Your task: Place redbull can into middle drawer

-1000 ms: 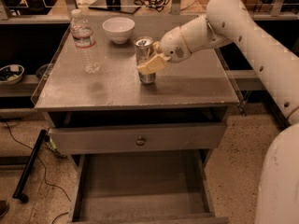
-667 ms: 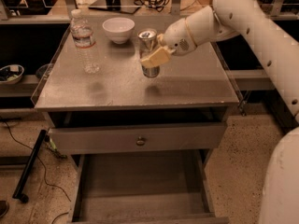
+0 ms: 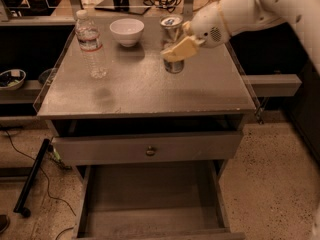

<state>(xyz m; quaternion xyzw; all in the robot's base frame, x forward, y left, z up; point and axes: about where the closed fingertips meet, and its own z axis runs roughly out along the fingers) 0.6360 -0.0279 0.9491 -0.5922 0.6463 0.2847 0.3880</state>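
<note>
The redbull can is slim and silver with a pull-tab top, held upright above the cabinet top at its middle right. My gripper reaches in from the upper right and is shut on the can, one cream finger across its front. The middle drawer is pulled out at the bottom, with a bare flat floor and low side walls. It lies below and in front of the can.
A clear water bottle stands at the left of the cabinet top. A white bowl sits at the back. The top drawer front with a round knob is closed. Cables lie on the floor at the left.
My gripper has lifted the can off the cabinet top and carried it up and slightly to the right. The bottle and bowl have not moved.
</note>
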